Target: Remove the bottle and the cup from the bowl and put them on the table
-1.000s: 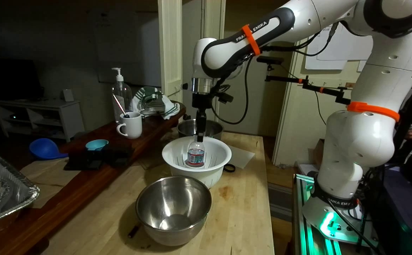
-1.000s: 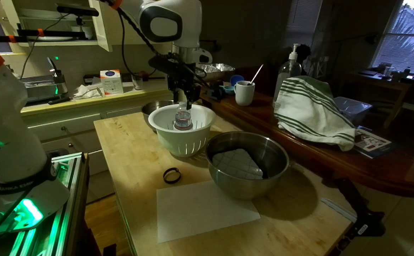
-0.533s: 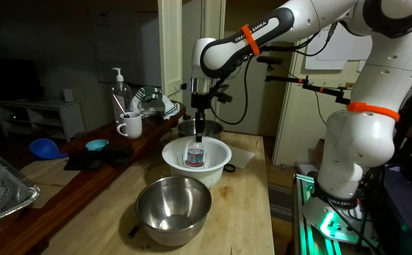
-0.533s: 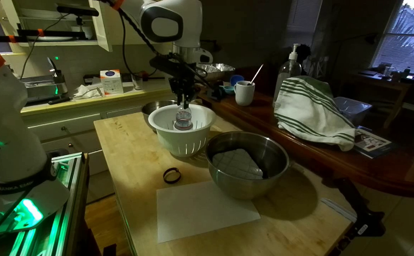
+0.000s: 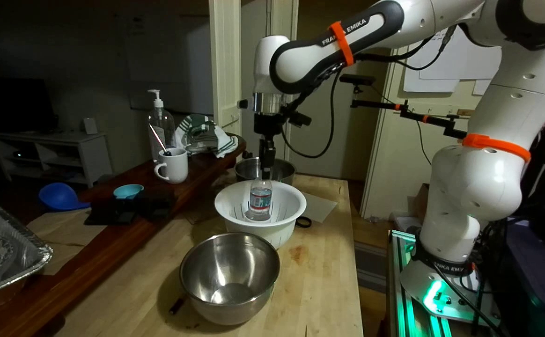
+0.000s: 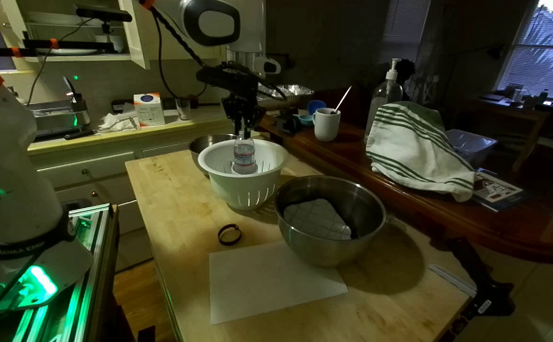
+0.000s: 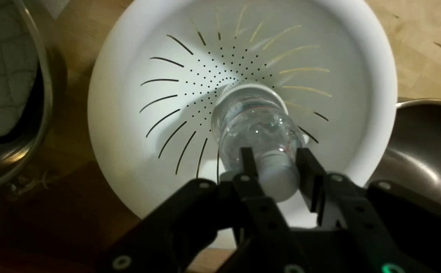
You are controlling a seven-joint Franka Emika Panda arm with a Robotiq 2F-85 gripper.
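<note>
A clear plastic bottle [image 5: 260,200] with a blue and red label stands upright over the middle of the white ribbed bowl [image 5: 268,230]. The bottle [image 6: 244,154] and bowl [image 6: 243,190] also show in the other angle. My gripper [image 7: 275,167] points down with its fingers on either side of the bottle's neck and cap; it is shut on the bottle [image 7: 243,136]. The white rim of the cup [image 7: 243,87] shows around the bottle's lower part in the wrist view; the rest of the cup is mostly hidden. The bowl rests on the wooden table [image 5: 319,281].
A steel bowl [image 5: 230,281] stands close beside the white bowl. Another steel bowl [image 6: 331,249] holds a grey quilted pad [image 6: 317,218]. A black ring [image 6: 230,235] and a white sheet [image 6: 276,285] lie on the table. A dark raised counter with a mug [image 6: 327,124] runs along one side.
The gripper's fingers have closed in on the bottle's neck. The gripper has then risen a little, and the bottle has come up slightly with it. The bowls have not moved.
</note>
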